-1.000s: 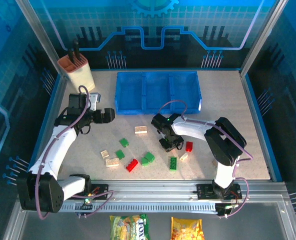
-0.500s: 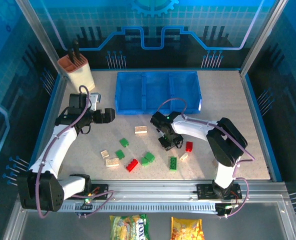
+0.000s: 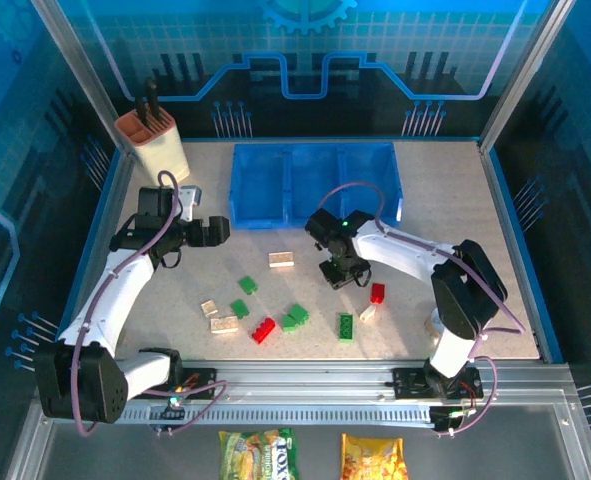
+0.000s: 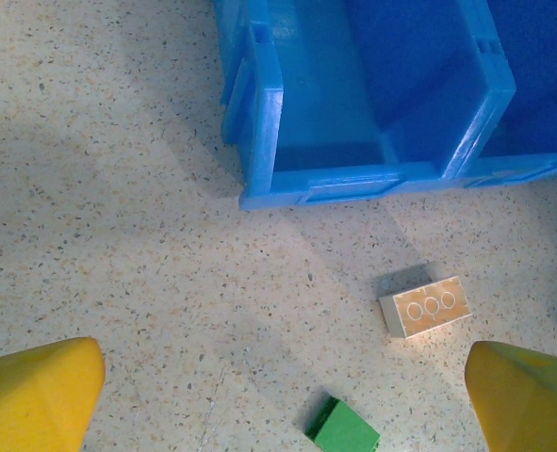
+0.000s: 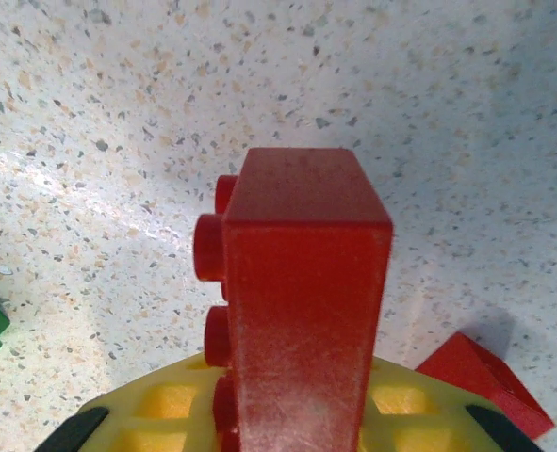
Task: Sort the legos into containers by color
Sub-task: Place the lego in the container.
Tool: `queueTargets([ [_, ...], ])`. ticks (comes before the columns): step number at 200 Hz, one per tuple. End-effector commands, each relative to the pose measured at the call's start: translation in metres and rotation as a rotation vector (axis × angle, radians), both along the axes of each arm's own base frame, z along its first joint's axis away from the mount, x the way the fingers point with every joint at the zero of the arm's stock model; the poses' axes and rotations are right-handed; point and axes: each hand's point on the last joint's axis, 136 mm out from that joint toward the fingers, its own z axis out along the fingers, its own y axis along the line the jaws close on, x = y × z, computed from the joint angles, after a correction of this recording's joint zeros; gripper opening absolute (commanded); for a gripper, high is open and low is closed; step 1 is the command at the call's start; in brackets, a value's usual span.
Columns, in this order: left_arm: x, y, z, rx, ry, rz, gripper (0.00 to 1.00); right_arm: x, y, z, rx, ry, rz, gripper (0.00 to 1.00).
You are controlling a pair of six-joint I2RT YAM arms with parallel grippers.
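One red lego point(image 5: 302, 282) in right claw point(image 5: 287, 426)

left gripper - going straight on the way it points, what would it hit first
Likely the small green plastic lego brick low between the open left gripper's yellow fingers, or the speckled tabletop beside it; depth is unclear.

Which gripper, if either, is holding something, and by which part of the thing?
The right gripper grips a red lego brick by one end, its studs facing sideways. The left gripper is open, holding nothing.
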Motion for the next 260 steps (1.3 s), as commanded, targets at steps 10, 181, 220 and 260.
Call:
queueTargets([
  [10,-0.003,-0.004,0.008,0.005,-0.028,-0.030,0.99,0.010,-0.012,0.027,0.025,-0.016,-0.018,0.26],
  [181,-0.007,-0.006,0.015,-0.009,-0.055,-0.036,0.99,0.151,-0.082,0.082,0.058,-0.154,-0.287,0.28],
  [220,-0.007,-0.006,0.015,-0.007,-0.057,-0.035,0.99,0.182,-0.084,0.074,0.082,-0.150,-0.312,0.28],
  [260,-0.008,-0.006,0.015,-0.005,-0.059,-0.035,0.99,0.208,-0.086,0.055,0.082,-0.137,-0.323,0.28],
])
